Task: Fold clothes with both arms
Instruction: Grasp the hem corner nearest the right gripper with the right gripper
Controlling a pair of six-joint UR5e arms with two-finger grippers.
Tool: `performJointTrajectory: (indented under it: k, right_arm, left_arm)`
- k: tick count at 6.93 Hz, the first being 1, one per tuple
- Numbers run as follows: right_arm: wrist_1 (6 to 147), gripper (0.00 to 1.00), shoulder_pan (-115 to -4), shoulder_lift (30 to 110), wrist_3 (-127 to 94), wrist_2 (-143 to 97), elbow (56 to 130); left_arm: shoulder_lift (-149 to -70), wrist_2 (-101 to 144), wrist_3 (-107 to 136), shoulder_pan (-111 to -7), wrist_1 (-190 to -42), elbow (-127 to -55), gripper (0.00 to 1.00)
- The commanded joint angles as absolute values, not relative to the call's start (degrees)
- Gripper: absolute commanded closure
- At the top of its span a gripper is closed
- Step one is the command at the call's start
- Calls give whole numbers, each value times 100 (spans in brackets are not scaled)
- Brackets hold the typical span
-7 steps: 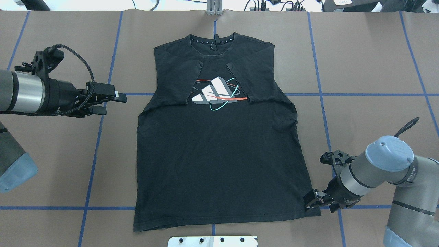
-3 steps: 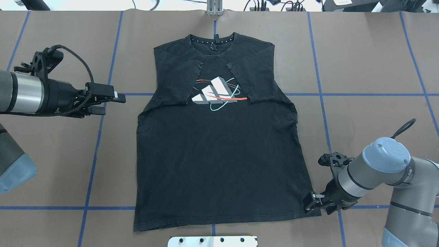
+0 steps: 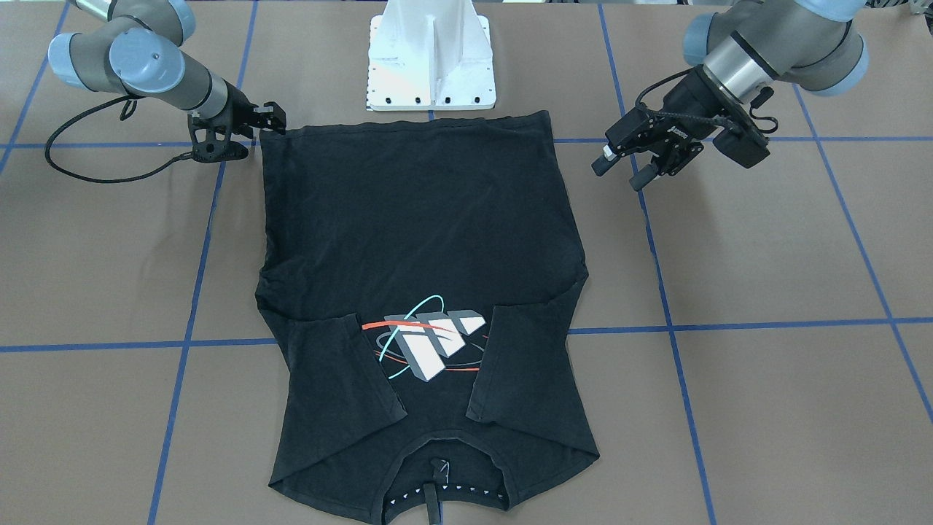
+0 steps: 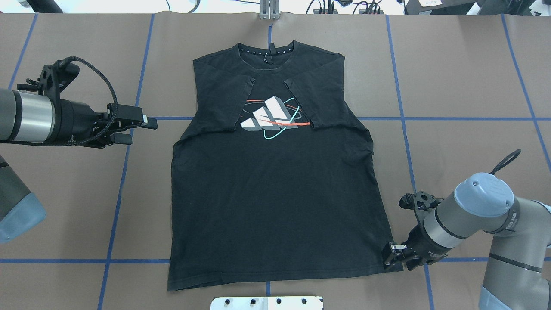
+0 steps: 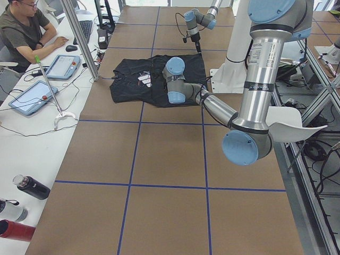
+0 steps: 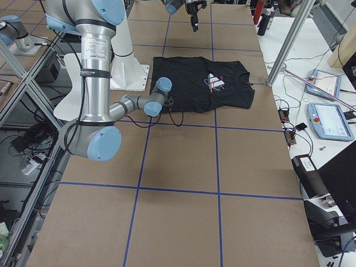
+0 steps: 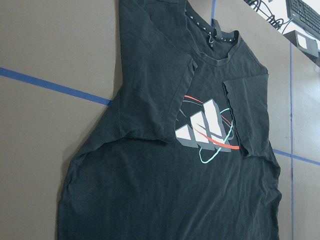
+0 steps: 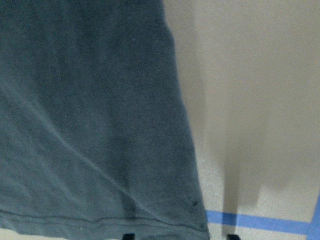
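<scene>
From my station I'm watching the left gripper (image 4: 139,130) pointing in from the left of the overhead view. Its two fingers (image 4: 150,123) are standing apart with nothing between them. It is sitting well away from the cloth, about level with the print. Its wrist camera is looking down across the whole chest of the garment.

The T-shirt (image 4: 275,206) is lying flat and front-up in the middle of the brown table (image 4: 465,86). Its collar (image 4: 269,51) is pointing away from the robot and its bottom hem is running near the white base plate (image 4: 267,302). Both sleeves (image 4: 224,103) are lying turned inward over the chest, their edges framing the grey-white logo (image 4: 271,117) with its red and teal ovals. Blue tape lines (image 4: 129,261) are crossing the table around and under the shirt.

On the right, the right gripper (image 4: 389,258) is sitting low at the hem corner (image 4: 394,266) nearest that arm. In its wrist view I'm seeing two dark fingertips (image 8: 128,235) spread apart at the bottom edge, with the shirt's corner lying between them, so the jaws are reading as parted rather than pinched. I'm not able to tell whether the tips are touching the cloth.
</scene>
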State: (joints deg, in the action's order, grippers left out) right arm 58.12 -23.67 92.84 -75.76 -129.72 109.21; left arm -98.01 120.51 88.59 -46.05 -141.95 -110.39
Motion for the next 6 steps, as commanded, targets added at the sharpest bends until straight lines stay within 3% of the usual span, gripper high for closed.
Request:
performJointTrajectory:
  k: [1, 3, 6]
  right_arm:
    - [5836, 32, -2356, 9281, -7576, -12973, 10916]
    - [5845, 32, -2321, 9281, -7576, -12973, 10916]
    - [5845, 46, -2312, 9281, -7576, -12973, 10881]
  left_arm:
    - [-9800, 12050, 8859, -4605, -14203, -11039, 0]
    - [-9800, 12050, 8859, -4605, -14203, -11039, 1]
    - [-9800, 12050, 8859, -4605, -14194, -11039, 1]
